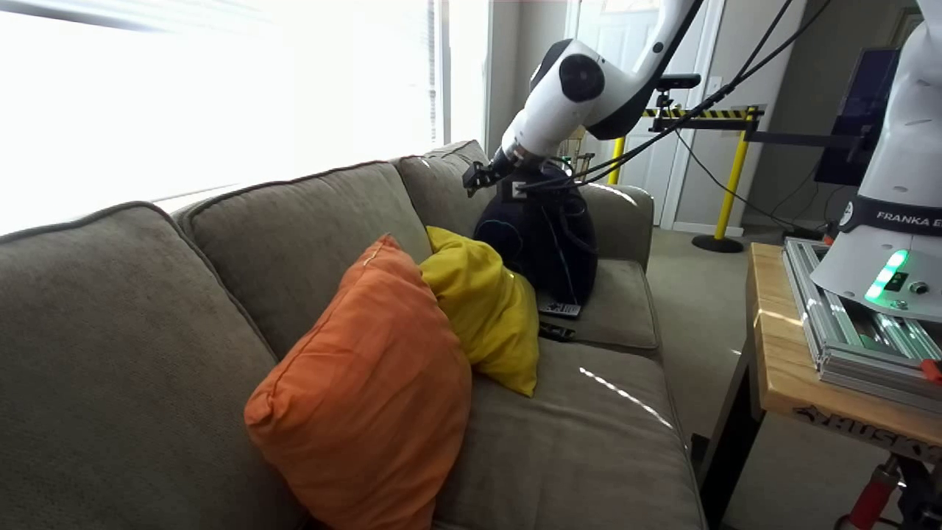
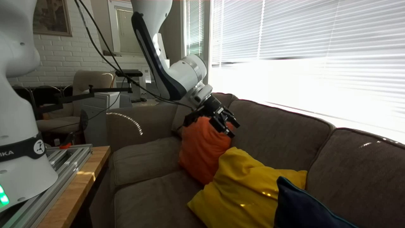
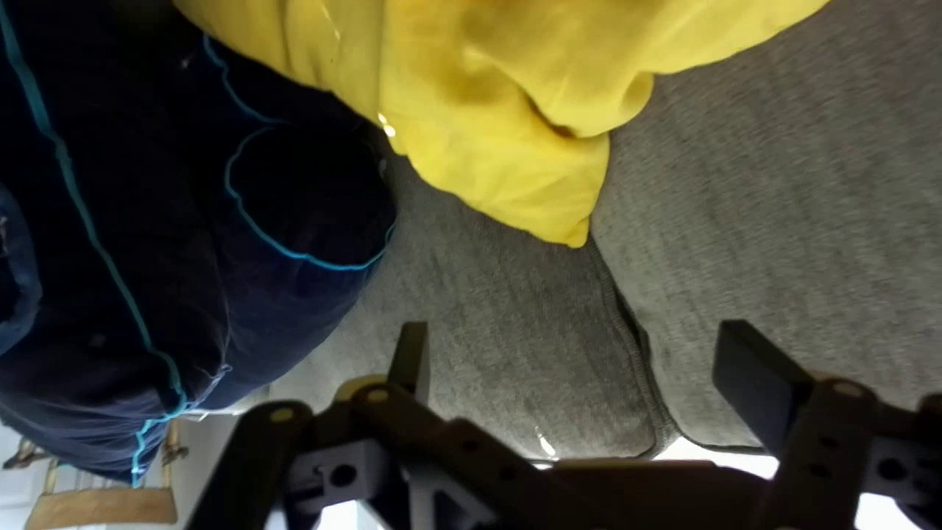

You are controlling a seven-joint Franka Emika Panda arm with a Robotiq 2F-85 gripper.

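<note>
one orange pillow (image 1: 368, 397) near, yellow pillow (image 1: 486, 313) beyond, navy pillow (image 1: 530, 246) far, on sofa (image 1: 559, 449); gripper (image 3: 574, 357) empty, jaws wide apart; placing seems done, little left.

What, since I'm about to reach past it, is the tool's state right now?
The tool: open, its jaws wide apart, holding nothing.

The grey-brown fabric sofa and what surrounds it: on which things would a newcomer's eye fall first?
Probably on the bright orange fabric cushion and the crumpled yellow fabric cushion, side by side on the grey-brown fabric sofa. Next comes the white jointed robot arm, stretched over the sofa with its black fingers apart and nothing between them. A navy fabric cushion with turquoise piping sits on the yellow one's other side.
</note>
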